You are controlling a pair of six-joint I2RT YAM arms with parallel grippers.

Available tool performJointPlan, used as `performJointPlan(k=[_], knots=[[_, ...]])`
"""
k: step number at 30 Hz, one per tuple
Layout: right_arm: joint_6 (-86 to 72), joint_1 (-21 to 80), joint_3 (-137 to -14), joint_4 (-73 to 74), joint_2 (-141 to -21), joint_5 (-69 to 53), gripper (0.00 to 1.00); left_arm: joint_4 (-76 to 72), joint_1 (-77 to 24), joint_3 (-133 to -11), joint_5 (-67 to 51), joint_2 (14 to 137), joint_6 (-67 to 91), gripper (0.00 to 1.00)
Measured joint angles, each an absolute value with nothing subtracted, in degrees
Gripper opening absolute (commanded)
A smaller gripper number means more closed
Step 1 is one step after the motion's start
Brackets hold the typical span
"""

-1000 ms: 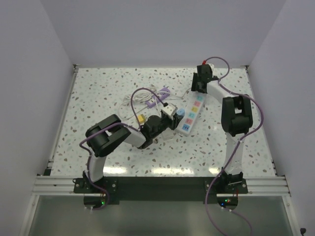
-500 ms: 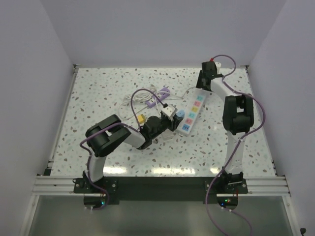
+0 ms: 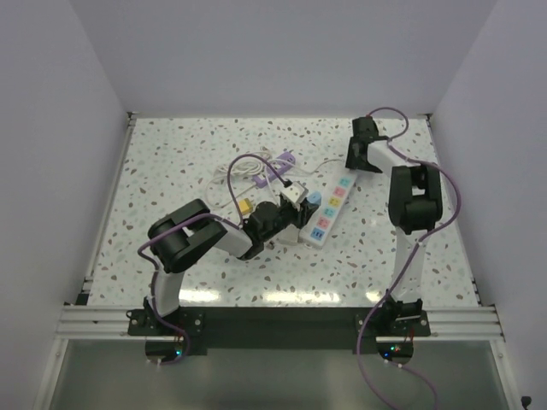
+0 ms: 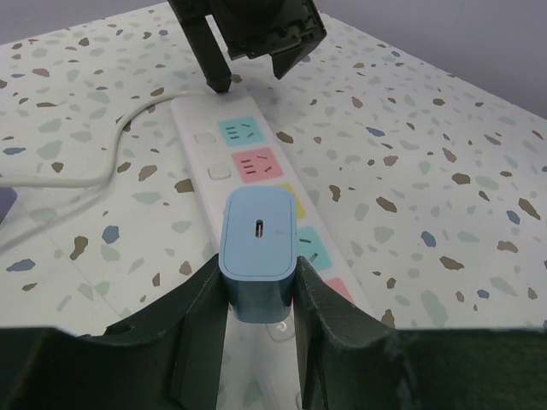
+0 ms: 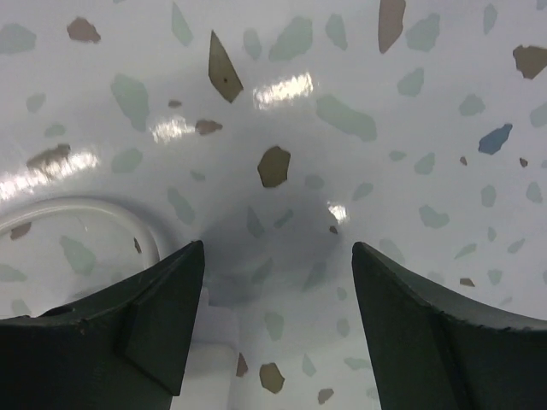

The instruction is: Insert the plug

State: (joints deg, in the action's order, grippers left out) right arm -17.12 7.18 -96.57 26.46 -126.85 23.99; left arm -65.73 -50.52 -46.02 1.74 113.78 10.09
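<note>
A white power strip (image 3: 329,209) with coloured sockets lies slanted on the speckled table; it also shows in the left wrist view (image 4: 244,158). My left gripper (image 3: 301,207) is shut on a blue plug (image 4: 258,248), which is held up just left of the strip's middle sockets and shows as a blue spot from above (image 3: 314,199). Its pins are hidden. My right gripper (image 3: 353,164) is open and empty just past the strip's far end, low over the table (image 5: 278,282). It shows at the top of the left wrist view (image 4: 250,75).
The strip's white cord (image 3: 256,181) loops on the table behind the left gripper, and a purple cable on the arm loops above the gripper. The cord (image 5: 85,213) curves at the left of the right wrist view. White walls close in the table on three sides.
My right gripper has moved right and toward the near side, close to the strip's far end. The strip has shifted slightly toward the near side. My left gripper still holds the blue plug beside it.
</note>
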Motion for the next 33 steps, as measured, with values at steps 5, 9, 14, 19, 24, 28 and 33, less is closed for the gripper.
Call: performJointPlan(k=[5, 9, 14, 19, 24, 28, 33], knots=[[-15.38, 7.18, -86.37, 26.61, -119.68, 20.80, 0.71, -66.04, -50.54, -46.00, 1.78, 113.78, 9.78, 0.00], [-14.90, 7.22, -80.47, 26.22, -115.61, 18.28, 0.71, -66.35, -50.74, -44.99, 2.24, 113.67, 9.21, 0.00], [-14.94, 7.44, -74.56, 25.50, -111.37, 17.32, 0.73, -65.36, -52.71, -41.04, 7.05, 111.39, 8.58, 0.00], [-15.53, 7.49, -66.37, 22.81, -105.34, 16.78, 0.76, -65.04, -59.27, -36.03, 14.28, 106.63, 7.88, 0.00], [-16.08, 7.51, -61.39, 21.02, -99.66, 16.73, 0.77, -64.62, -65.89, -33.30, 23.27, 102.98, 7.90, 0.00], [-16.23, 7.51, -60.29, 19.51, -96.90, 16.49, 0.78, -63.57, -69.06, -33.15, 29.45, 102.02, 7.97, 0.00], [-16.38, 7.51, -59.05, 17.43, -95.48, 15.44, 0.78, -63.05, -70.48, -31.35, 32.75, 101.75, 10.57, 0.00]])
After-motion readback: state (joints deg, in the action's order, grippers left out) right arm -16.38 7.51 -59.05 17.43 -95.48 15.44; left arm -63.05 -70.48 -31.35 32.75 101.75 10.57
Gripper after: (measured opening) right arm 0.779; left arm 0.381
